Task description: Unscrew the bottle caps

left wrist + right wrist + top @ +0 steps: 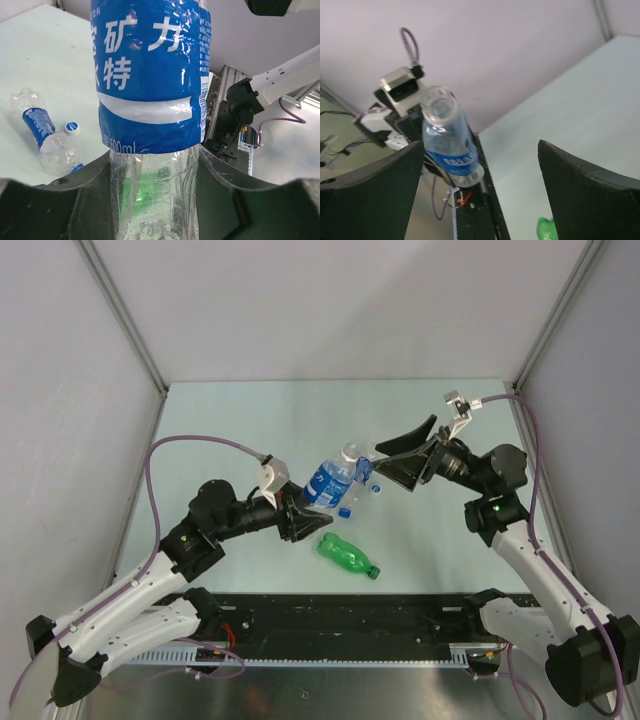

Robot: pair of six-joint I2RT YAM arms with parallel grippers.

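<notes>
Holding the blue-labelled bottle (328, 480) by its lower body, the left gripper (302, 512) presents its uncapped neck just ahead of the right gripper (385, 460), jaws wide and empty. Next, probably: the green bottle (345, 552) lying just beside the left gripper, green cap (373, 572) on.

From where I stand, the blue wrap label (150, 75) on the clear plastic bottle (155, 200) shows large white Chinese characters 矿, 力 and 特, with "500ml" near its bottom edge, while its fine side print and the label of the second clear bottle (42, 130) are too small to read.
</notes>
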